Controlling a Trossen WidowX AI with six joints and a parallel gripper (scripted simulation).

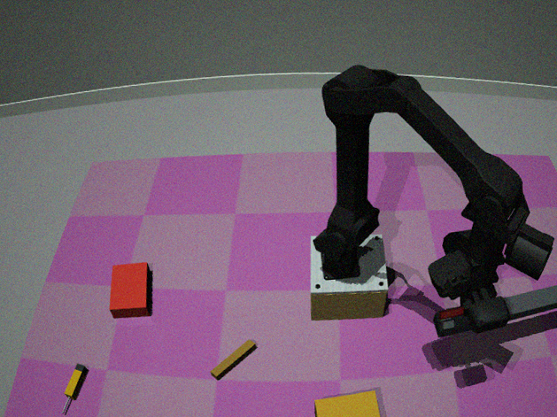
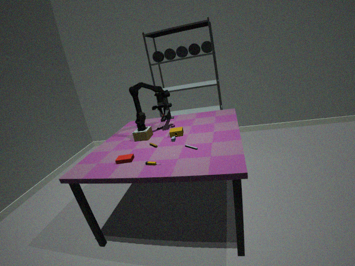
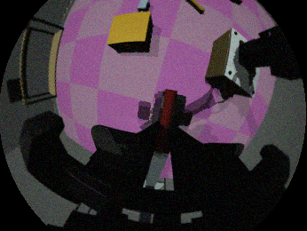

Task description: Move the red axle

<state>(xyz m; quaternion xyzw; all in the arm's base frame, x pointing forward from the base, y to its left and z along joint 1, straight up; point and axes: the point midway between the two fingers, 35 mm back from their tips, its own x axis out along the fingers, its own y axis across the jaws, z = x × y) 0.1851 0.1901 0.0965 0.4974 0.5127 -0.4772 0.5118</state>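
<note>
The robot's arm [image 1: 354, 163] [image 2: 137, 103] [image 3: 284, 55] is black all over, with long, straight, angular links and bulky, faceted joint housings. Toward its right end, a smooth cylindrical housing [image 1: 529, 252] sticks out. The gripper [image 1: 471, 310] [image 2: 162, 116] [image 3: 164, 125] is equally black, its dark fingers broad, narrowing toward their tips. Markings are too dim to read.
</note>
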